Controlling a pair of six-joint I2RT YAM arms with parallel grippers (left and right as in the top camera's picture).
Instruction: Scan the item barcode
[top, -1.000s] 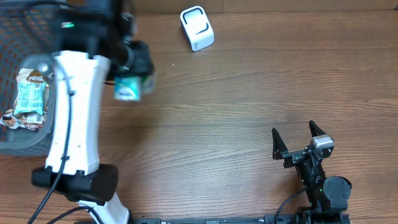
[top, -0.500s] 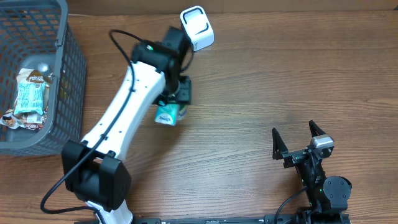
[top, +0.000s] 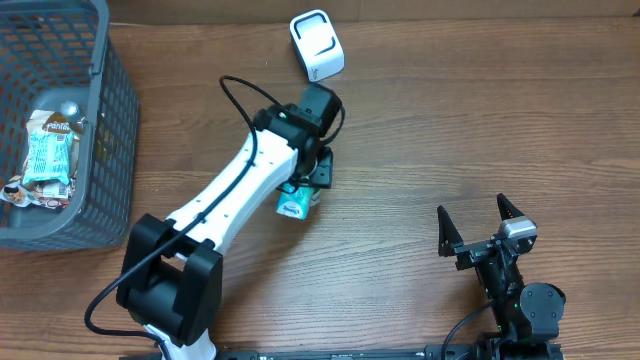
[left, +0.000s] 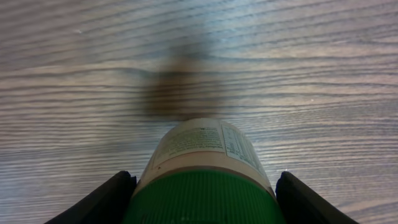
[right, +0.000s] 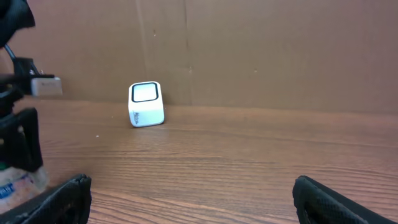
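Left tool (top: 304, 188) clenched on green-capped jar (left: 202, 155), fingers (left: 102, 202) either side of the cap. Jar over mid-bench (top: 420, 130), near the white scanner (top: 317, 45) but apart from it. Right tool (top: 480, 222) released, jaws wide, at the front edge. Plastic basket (top: 100, 120) far left, packets inside.
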